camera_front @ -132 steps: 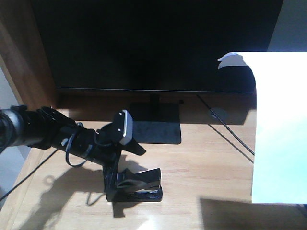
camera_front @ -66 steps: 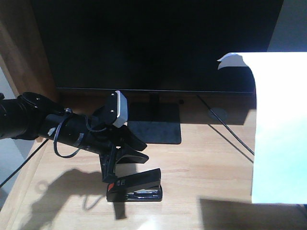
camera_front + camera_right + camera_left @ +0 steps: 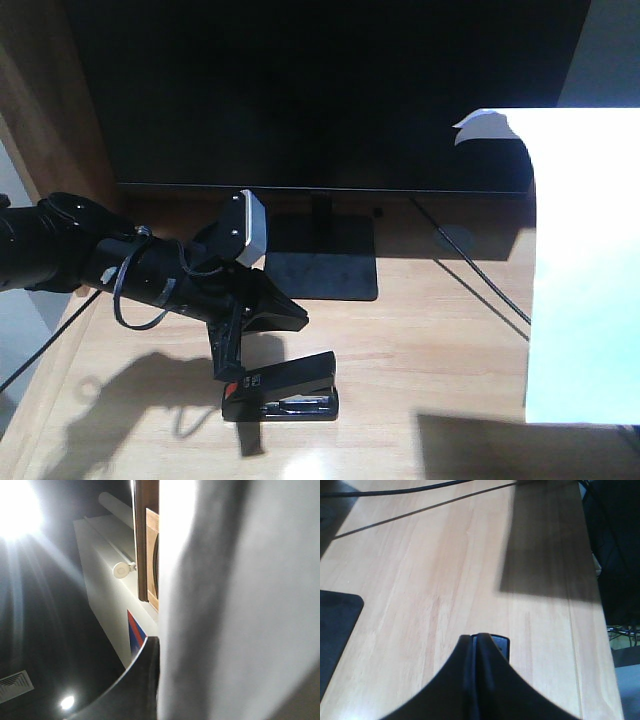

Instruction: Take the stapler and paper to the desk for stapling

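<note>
Left arm (image 3: 90,265) slants in from the left edge, wrist tipped down
Left claw (image 3: 473,641) pinched shut, empty, just above the one stapler (image 3: 285,392) low centre on the desk (image 3: 450,340); right claw (image 3: 156,652) clamps the one paper sheet (image 3: 585,270) upright, far right

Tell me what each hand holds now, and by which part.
The right hand pinches the paper; which edge cannot be told. The left hand is shut on nothing; the stapler lies on the desk.
</note>
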`<state>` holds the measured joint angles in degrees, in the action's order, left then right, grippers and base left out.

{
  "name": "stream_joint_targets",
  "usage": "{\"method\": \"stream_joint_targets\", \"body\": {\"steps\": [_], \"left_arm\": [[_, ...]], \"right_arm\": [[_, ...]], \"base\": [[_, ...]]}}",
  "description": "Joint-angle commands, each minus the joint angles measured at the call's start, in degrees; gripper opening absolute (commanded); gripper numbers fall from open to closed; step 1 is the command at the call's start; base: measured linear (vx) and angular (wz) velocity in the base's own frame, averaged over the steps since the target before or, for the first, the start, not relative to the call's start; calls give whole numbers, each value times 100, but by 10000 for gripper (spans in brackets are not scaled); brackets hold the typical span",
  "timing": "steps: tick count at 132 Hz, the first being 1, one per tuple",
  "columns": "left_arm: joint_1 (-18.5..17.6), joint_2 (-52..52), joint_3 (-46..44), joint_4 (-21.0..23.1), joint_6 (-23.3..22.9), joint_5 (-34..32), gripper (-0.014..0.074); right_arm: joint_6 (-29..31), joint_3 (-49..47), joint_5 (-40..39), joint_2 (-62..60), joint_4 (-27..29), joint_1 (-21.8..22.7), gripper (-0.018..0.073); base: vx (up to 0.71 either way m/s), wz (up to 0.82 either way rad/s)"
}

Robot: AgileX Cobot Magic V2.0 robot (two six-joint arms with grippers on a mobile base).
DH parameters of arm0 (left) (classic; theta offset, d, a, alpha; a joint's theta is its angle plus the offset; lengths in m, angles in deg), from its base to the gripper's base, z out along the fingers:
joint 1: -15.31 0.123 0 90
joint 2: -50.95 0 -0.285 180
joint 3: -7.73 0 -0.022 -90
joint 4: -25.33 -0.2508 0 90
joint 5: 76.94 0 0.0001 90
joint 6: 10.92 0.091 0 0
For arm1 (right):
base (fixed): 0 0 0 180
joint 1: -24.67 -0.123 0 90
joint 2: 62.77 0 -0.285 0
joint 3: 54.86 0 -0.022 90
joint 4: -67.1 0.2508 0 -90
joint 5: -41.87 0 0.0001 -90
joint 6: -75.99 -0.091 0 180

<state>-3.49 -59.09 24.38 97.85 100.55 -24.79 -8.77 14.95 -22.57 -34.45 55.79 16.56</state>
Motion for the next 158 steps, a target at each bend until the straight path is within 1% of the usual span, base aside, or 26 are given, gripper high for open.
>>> {"method": "stream_joint_targets", "body": {"steps": [1,20,47,158], "left_arm": [[-77,87,-136,305,-33,74,-8],[-137,-178,-136,305,96,68,-7],[-170,-408,-136,305,102,-27,-6],[-170,-421,-136,303,97,-7,-6]], "right_arm": [[23,-140,-239,50,-6,30,-6],[23,-140,-249,50,-5,30,-6],[23,-140,-249,50,0,30,-6],[23,-140,-249,50,0,30,-6]], "base": [[0,0],[0,0],[0,0],[0,0]]}}
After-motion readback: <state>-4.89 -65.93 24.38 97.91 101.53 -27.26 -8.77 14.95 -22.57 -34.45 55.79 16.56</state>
